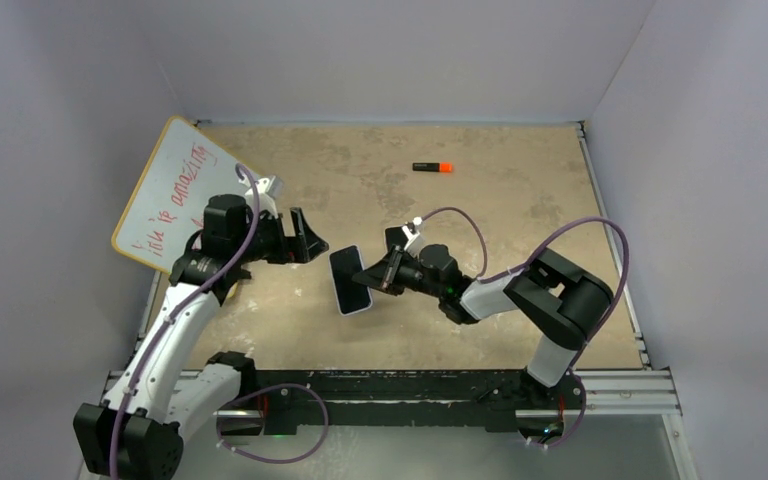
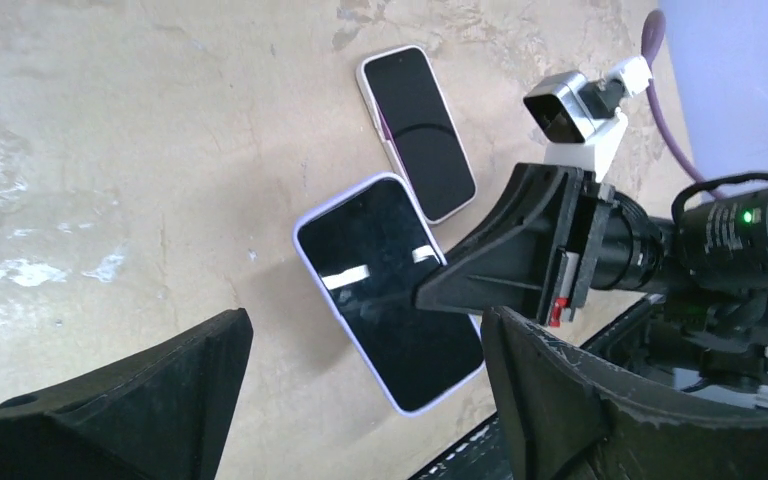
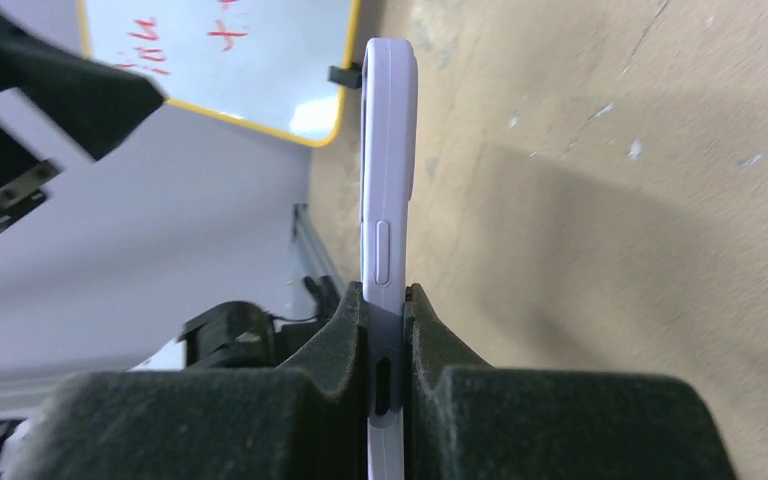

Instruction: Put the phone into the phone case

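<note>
Landmark: the phone (image 1: 350,282), held clear of the table (image 1: 520,150).

- Well left of it: whiteboard (image 1: 175,190).
- Just left of it: left gripper (image 1: 312,240), fingers spread wide, empty, not touching.
- The phone itself: we see a dark screen inside the lilac rim of the phone case (image 3: 388,150), so we judge it seated.
- At its right edge: right gripper (image 1: 372,278) pinches phone and case together, edge-on.
- Just beyond it: a second handset (image 2: 418,132) lies flat.

Left to do, we think: check the corners, then set it down.
</note>
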`<state>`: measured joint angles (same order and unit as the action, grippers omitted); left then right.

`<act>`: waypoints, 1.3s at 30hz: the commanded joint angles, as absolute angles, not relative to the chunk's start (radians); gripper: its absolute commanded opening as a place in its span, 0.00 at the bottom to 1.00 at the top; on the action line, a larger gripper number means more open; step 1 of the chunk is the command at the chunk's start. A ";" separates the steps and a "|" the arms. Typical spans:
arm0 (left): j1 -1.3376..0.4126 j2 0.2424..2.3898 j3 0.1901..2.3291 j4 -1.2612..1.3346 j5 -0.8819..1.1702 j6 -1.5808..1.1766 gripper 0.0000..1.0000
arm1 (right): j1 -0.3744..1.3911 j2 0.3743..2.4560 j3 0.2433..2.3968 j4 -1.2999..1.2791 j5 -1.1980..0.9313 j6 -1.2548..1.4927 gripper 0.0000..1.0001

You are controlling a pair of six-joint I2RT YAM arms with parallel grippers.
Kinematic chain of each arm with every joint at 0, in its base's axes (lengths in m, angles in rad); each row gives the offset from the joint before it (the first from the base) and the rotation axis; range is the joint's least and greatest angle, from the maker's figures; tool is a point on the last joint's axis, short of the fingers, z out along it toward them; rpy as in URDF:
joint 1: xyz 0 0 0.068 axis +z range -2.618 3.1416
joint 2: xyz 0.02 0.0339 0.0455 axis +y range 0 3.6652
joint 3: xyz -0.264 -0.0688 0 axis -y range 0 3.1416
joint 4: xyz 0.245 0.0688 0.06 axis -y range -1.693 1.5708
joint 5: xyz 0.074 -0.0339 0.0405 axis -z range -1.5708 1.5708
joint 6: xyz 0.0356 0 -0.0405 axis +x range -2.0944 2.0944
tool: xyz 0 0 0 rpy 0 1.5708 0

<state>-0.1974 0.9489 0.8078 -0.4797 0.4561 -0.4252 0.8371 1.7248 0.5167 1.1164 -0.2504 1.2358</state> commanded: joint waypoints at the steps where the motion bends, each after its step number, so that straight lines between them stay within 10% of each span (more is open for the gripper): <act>1: -0.193 0.886 0.833 -0.511 0.417 -0.320 0.89 | 0.845 1.726 0.633 0.964 -0.203 1.089 0.00; 11: -0.193 0.855 0.808 -0.505 0.419 -0.324 0.89 | 0.866 1.851 0.687 0.958 -0.252 1.071 0.00; 30: -0.193 0.841 0.800 -0.496 0.397 -0.346 0.88 | 0.867 1.582 0.718 0.471 -0.084 0.894 0.63; 35: -0.193 0.836 0.809 -0.488 0.407 -0.369 0.88 | 0.867 1.390 0.718 0.286 0.017 0.830 0.98; 39: -0.193 0.832 0.821 -0.471 0.445 -0.387 0.88 | 0.867 1.206 0.708 0.143 0.128 0.793 0.99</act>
